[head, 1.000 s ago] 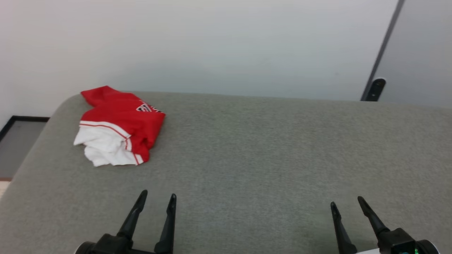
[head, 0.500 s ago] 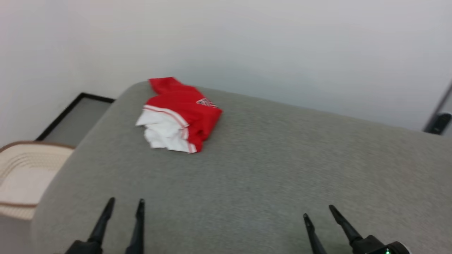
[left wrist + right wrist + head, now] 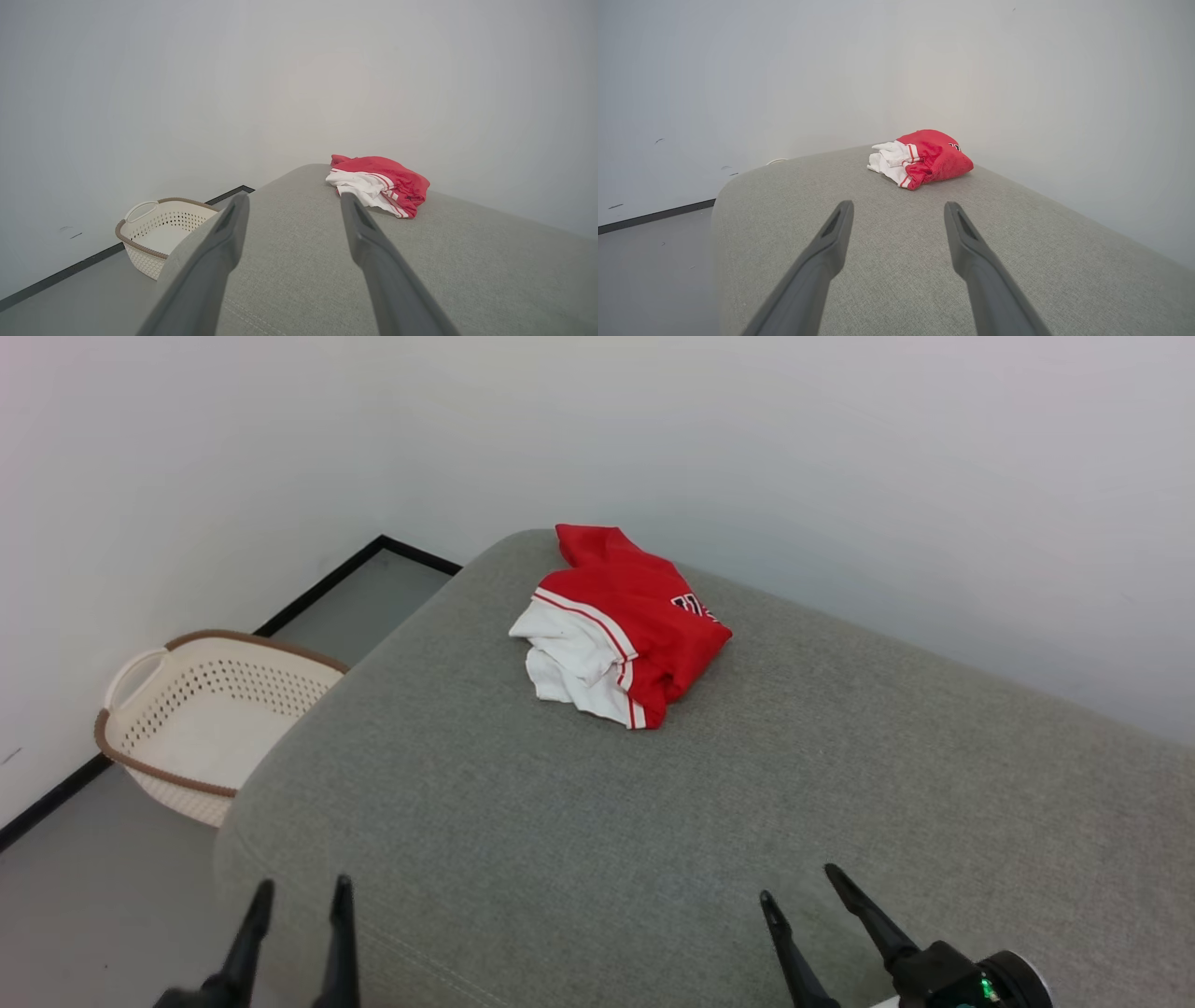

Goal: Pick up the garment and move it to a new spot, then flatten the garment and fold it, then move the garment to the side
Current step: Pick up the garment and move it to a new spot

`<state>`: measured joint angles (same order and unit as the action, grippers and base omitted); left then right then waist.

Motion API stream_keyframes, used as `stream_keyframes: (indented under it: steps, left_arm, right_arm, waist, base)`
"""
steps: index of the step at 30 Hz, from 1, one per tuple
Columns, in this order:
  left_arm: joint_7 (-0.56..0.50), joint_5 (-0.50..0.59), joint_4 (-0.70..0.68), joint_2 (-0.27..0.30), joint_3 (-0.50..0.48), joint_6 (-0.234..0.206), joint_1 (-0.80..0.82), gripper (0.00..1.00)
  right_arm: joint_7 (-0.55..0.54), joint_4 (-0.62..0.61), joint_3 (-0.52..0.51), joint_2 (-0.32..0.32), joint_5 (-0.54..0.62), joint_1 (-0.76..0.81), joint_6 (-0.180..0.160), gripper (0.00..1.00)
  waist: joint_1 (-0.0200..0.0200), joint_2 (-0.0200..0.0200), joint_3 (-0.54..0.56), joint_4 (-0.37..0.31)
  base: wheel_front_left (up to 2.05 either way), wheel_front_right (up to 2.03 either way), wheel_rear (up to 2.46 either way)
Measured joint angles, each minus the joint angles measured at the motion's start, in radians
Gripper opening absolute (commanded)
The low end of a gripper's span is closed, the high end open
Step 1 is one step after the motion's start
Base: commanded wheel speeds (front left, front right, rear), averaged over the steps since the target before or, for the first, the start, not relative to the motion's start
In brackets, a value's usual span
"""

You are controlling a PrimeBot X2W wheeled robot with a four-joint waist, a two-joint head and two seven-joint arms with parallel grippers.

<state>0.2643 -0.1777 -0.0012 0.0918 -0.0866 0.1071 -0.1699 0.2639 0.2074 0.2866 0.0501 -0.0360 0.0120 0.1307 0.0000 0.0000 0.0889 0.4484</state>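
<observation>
The garment (image 3: 624,621), a red shirt with white sleeves and red-white stripe trim, lies crumpled near the far corner of a grey cushioned surface (image 3: 653,821). A bit of black lettering shows on its red part. In the left wrist view the garment (image 3: 380,183) lies ahead and to the right; in the right wrist view the garment (image 3: 922,157) lies straight ahead. My left gripper (image 3: 301,901) stands open at the surface's near left edge. My right gripper (image 3: 801,889) is open at the near right. Both are empty and far from the shirt.
A cream perforated basket (image 3: 201,728) with a brown rim sits on the grey floor to the left of the surface, against the white wall; the basket (image 3: 161,233) looks empty. A white wall runs right behind the surface's far edge.
The head camera has swung to the left, so the shirt now sits nearer the picture's middle and the basket has come into view. The shirt itself lies as before; both grippers stay open.
</observation>
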Motion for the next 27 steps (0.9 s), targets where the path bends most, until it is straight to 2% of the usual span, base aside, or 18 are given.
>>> stream_keyframes:
  steps: [5, 10, 18, 21, 27]
  left_arm:
    - [-0.039, -0.071, 0.039, 0.050, 0.021, 0.016, 0.090, 1.00]
    - [-0.125, -0.170, 0.052, 0.131, 0.027, 0.021, 0.242, 1.00]
    - [-0.329, -0.397, 0.097, 0.335, 0.081, 0.021, 0.552, 1.00]
    - [-0.406, -0.448, 0.117, 0.426, 0.121, 0.022, 0.666, 1.00]
    - [-0.577, -0.588, 0.216, 0.551, 0.207, 0.022, 0.937, 1.00]
  right_arm:
    - [0.000, -0.003, -0.020, 0.000, 0.015, 0.015, 0.000, 1.00]
    - [-0.006, -0.022, -0.040, -0.001, 0.053, -0.007, 0.000, 1.00]
    - [-0.009, -0.054, -0.076, -0.001, 0.091, -0.045, 0.001, 1.00]
    - [-0.009, -0.061, -0.087, 0.000, 0.107, -0.056, 0.001, 1.00]
    - [-0.009, -0.098, -0.108, 0.001, 0.135, -0.100, 0.001, 1.00]
  waist:
    - [0.0000, 0.0000, -0.007, -0.005]
    - [0.0000, 0.0000, -0.030, -0.040]
    - [0.0000, 0.0000, -0.125, -0.129]
    - [0.0000, 0.0000, -0.179, -0.170]
    - [0.0000, 0.0000, -0.308, -0.260]
  base:
    - [0.00, 0.00, 0.00]
    - [0.00, 0.00, 0.00]
    - [0.00, 0.00, 0.00]
    - [0.00, 0.00, 0.00]
    - [0.00, 0.00, 0.00]
